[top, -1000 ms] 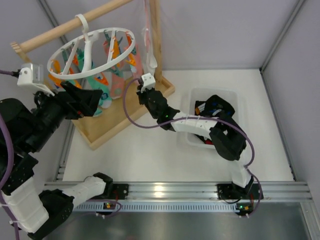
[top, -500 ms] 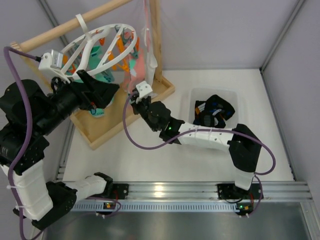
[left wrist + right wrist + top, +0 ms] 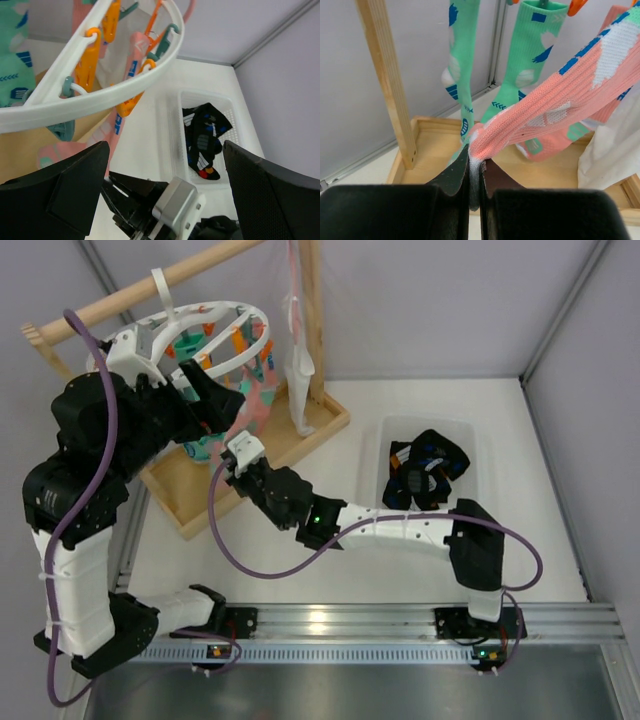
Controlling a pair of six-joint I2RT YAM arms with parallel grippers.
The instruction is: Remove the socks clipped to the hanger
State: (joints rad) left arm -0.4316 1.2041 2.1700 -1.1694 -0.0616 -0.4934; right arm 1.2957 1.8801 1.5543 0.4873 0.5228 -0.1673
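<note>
From above, the hanger (image 3: 230,306) hung on the rail (image 3: 210,260), both arms crowding it; black socks (image 3: 430,465) lay in the bin (image 3: 400,422) on the counter (image 3: 550,490). Left wrist view showed the left claw (image 3: 164,145) spread, empty, near its ring. The right wrist view showed the right claw (image 3: 475,167) pinching the pink sock (image 3: 560,95) toe; mint socks (image 3: 520,60) hung behind.

Hanger (image 3: 107,95), bin (image 3: 171,131) beyond (black socks (image 3: 202,141) inside)
</note>
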